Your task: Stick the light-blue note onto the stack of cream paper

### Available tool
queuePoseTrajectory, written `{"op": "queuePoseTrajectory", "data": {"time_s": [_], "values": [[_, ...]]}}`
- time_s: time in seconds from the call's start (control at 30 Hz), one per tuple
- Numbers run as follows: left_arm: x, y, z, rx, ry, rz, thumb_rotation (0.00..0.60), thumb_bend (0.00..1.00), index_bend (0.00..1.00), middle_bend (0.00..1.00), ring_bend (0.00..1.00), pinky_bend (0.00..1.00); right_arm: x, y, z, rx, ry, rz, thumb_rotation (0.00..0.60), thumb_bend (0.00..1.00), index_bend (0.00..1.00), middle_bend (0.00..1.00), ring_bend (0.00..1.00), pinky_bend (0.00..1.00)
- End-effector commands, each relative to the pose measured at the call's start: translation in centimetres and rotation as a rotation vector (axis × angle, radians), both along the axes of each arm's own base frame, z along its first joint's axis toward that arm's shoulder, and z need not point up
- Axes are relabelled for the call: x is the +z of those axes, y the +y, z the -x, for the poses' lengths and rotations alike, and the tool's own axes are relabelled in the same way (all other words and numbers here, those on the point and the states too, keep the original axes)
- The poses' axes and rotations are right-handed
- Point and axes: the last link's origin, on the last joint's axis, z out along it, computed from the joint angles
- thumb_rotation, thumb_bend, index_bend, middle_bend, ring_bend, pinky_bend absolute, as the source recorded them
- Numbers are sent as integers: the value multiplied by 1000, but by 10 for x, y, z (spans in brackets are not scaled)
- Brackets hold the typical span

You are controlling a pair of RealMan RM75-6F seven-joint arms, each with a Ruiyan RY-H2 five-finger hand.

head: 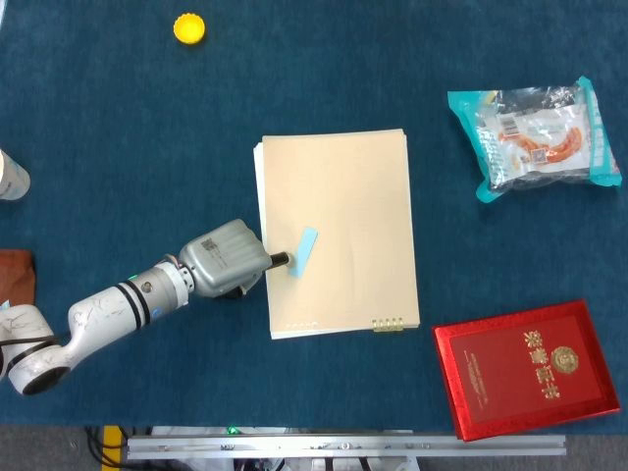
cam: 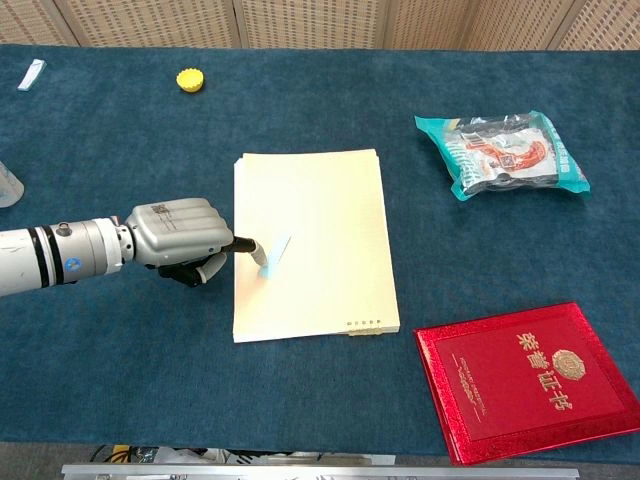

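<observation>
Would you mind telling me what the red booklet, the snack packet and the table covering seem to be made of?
Red booklet: glossy card or laminated cover with gold-looking print; it catches light.
Snack packet: thin plastic film, crinkled, shiny and partly clear.
Table covering: dark blue cloth, probably felt; matte with a fine nap.

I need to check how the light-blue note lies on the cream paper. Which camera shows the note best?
The head view: it looks straight down, so the whole light-blue note shows as a slanted strip on the stack of cream paper, with the left hand touching its lower end. The chest view shows the note washed out by glare.
</observation>
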Motion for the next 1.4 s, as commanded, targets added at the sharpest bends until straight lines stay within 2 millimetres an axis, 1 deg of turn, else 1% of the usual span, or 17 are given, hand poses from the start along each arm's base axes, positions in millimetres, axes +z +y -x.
{"op": "queuePoseTrajectory", "data": {"time_s": [0.03,0.4,0.63,1.0,1.13,1.23,1.3,1.4], "values": [[0,-2,2,-2,6,3,600,840,216,812,852,833,0,0,0,1,0,-1,600,14,48,148,0,0],[-1,-7,2,-8,2,12,600,840,217,812,852,833,0,1,-1,1,2,0,600,13,48,148,0,0],[-2,-7,0,-10,-4,12,600,840,216,812,852,833,0,1,-1,-1,3,0,600,14,48,148,0,0],[-6,-6,3,-3,12,14,600,839,216,812,852,833,0,1,0,-5,5,1,600,14,48,148,0,0],[0,-4,2,4,-7,-3,600,840,216,811,852,833,1,1,0,-2,3,2,600,14,48,148,0,0],[10,-1,3,18,-35,-33,600,840,212,799,841,832,2,1,0,-3,4,5,600,14,48,148,0,0],[17,2,5,31,-48,-58,600,838,204,782,822,831,3,1,0,-5,4,8,600,14,48,148,0,0],[30,7,13,74,-75,-109,600,837,174,736,768,828,4,0,1,-12,3,10,600,14,48,148,0,0]]}}
